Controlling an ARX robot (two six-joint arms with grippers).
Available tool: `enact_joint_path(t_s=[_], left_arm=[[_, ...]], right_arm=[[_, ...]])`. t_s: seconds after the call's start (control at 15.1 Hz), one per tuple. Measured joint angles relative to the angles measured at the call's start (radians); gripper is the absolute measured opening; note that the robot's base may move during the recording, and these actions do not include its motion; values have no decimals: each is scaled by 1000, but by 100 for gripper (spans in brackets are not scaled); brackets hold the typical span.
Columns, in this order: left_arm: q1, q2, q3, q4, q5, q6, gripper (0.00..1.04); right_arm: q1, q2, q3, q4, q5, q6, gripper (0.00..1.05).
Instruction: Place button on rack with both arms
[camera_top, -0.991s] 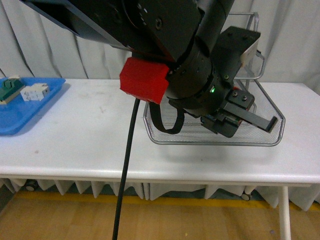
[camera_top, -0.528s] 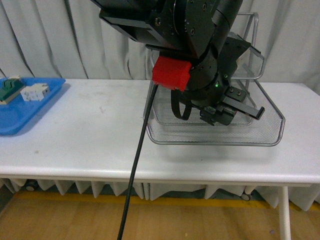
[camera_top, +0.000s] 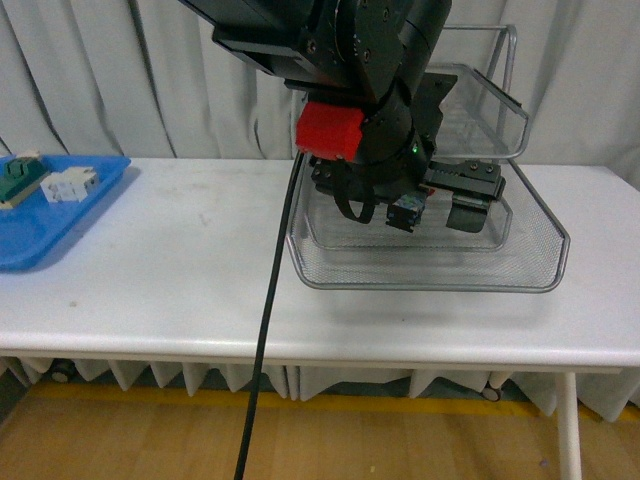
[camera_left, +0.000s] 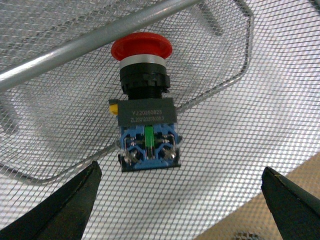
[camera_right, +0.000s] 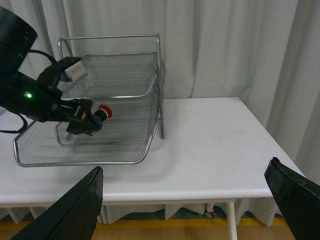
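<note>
In the front view, the left end effector reaches in over the lower tray of the rack, which stands on the white surface. The button shows just under it, blue terminal base turned toward the camera. The arm comes in low, under the top tier, probably so the part can be set down rather than dropped from above. A blue tray sits well apart at the far left.

In the left wrist view, the two fingers stand spread wide, and neither touches the button, so this end effector is open and grips nothing. The button lies between them against the wire mesh, its red cap pointing away under a frame tube. It looks delivered to the lower tier.

In the right wrist view, the right end effector is also spread open and empty, well away from the rack. From there the red cap shows inside the rack beside the left arm. That distance presumably keeps the two arms clear of each other.
</note>
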Motion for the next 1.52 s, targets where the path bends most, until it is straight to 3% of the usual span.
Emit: enact_joint_path(t_s=[0.53, 0.59, 0.66, 0.73, 0.79, 0.92, 0.99, 1.06, 1.12, 1.52], left_arm=[[19, -704, -759, 346, 32, 52, 98], [37, -825, -859, 343, 24, 50, 98], [45, -934, -964, 468, -67, 46, 94], [72, -1053, -1096, 673, -261, 39, 83], [137, -1194, -1228, 782, -369, 35, 71], [243, -1371, -1401, 853, -375, 21, 48], [265, -1410, -1474, 855, -320, 21, 35], [327, -1477, -1581, 852, -255, 21, 8], [378, -1567, -1636, 853, -210, 18, 2], [449, -1715, -1732, 792, -135, 18, 2]], right_arm=[[0, 0, 0, 0, 0, 0, 98], [0, 0, 0, 0, 0, 0, 98], [0, 0, 0, 0, 0, 0, 98], [0, 0, 0, 1, -2, 0, 98], [0, 0, 0, 0, -1, 0, 98], [0, 0, 0, 1, -2, 0, 98], [0, 0, 0, 0, -2, 0, 98], [0, 0, 0, 0, -1, 0, 98], [0, 0, 0, 0, -1, 0, 98], [0, 0, 0, 0, -1, 0, 98]])
